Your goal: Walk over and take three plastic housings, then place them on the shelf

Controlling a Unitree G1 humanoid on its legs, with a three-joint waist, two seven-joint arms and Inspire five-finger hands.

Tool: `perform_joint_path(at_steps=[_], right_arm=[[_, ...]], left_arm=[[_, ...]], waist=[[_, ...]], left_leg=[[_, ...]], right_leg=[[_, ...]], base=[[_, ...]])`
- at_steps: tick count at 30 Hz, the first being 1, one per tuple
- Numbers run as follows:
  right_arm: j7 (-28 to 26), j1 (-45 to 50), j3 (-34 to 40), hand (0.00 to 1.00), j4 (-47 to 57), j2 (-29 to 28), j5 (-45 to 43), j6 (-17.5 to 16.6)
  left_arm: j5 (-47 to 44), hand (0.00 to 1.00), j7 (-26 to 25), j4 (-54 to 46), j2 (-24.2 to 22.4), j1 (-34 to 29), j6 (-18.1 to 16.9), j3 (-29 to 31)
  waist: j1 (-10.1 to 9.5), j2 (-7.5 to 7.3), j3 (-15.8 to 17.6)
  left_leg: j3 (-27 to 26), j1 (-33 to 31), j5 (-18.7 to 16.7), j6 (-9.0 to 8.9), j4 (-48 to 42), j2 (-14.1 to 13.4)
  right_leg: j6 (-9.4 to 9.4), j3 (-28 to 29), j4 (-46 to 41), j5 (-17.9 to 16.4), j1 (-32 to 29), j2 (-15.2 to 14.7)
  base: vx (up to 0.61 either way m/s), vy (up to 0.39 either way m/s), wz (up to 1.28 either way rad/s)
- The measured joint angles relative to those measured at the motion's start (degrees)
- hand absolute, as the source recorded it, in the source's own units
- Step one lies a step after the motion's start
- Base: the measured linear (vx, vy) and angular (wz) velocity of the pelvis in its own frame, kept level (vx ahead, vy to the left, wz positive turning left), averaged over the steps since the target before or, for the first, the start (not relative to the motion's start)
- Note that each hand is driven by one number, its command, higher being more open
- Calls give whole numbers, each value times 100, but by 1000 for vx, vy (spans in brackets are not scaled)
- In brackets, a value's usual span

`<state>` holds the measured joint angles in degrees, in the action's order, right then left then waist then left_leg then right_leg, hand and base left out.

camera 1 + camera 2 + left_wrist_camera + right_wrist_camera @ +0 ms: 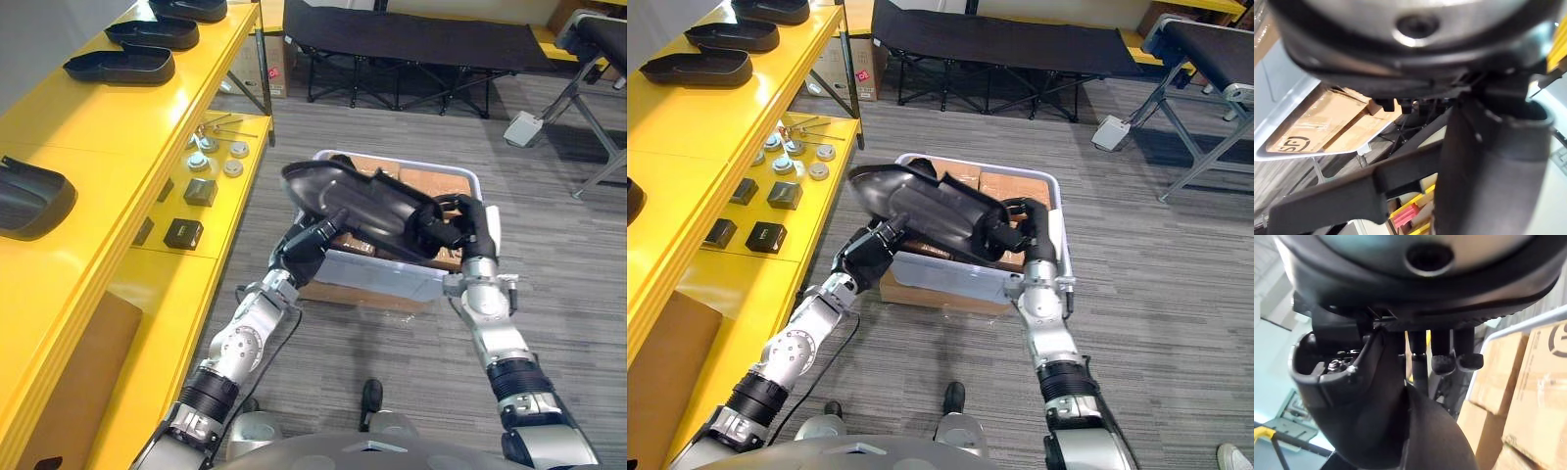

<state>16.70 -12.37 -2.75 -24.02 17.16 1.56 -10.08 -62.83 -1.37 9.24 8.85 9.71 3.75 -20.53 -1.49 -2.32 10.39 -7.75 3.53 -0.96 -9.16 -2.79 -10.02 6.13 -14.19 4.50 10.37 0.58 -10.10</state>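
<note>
A large black plastic housing (358, 201) hangs in the air over a white bin (392, 276), carried in my right hand. My left hand (312, 240) is open beneath its lower left edge. My right hand (460, 220) holds its right end, fingers (1457, 360) curled against the dark shell (1376, 396). Seen from the left wrist, the housing (1488, 171) lies close against the hand. Several more black housings rest on top of the yellow shelf (127, 127): three in a row at the back (120, 66) and one nearer (29, 196).
The bin holds cardboard boxes (431, 181). The shelf's lower level carries small metal parts and dark blocks (201, 191). A brown carton (73, 382) stands under the shelf. A black folding cot (411, 39) stands behind, and a bench frame (598, 59) at the far right.
</note>
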Motion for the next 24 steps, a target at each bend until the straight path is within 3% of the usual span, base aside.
perform_joint_path(at_steps=[8,9,15,24], right_arm=[[147,205,-544,0,-120,-444,-2,-180],[182,248,-635,0,-120,-459,-3,-182],[250,320,-704,0,-127,-469,-6,-230],[535,611,-1122,0,-26,-472,7,-1164]], left_arm=[[22,100,-240,440,-240,125,-222,-286],[27,0,-241,488,-238,125,-257,-298],[31,0,-243,493,-238,127,-435,-432],[239,0,-923,674,-203,158,-878,-285]], waist=[[-21,13,-40],[-23,10,-64],[-11,11,-138],[2,-17,-243]], left_leg=[[34,15,17,34,1,42],[37,16,20,34,2,43],[67,8,64,24,27,47],[81,10,64,25,25,47]], right_leg=[[7,-29,1,-2,41,-43],[7,-38,1,-3,43,-46],[7,-97,2,-2,43,-57],[6,-115,3,0,54,-59]], base=[[-34,9,2],[-31,8,1],[-5,1,2],[0,0,0]])
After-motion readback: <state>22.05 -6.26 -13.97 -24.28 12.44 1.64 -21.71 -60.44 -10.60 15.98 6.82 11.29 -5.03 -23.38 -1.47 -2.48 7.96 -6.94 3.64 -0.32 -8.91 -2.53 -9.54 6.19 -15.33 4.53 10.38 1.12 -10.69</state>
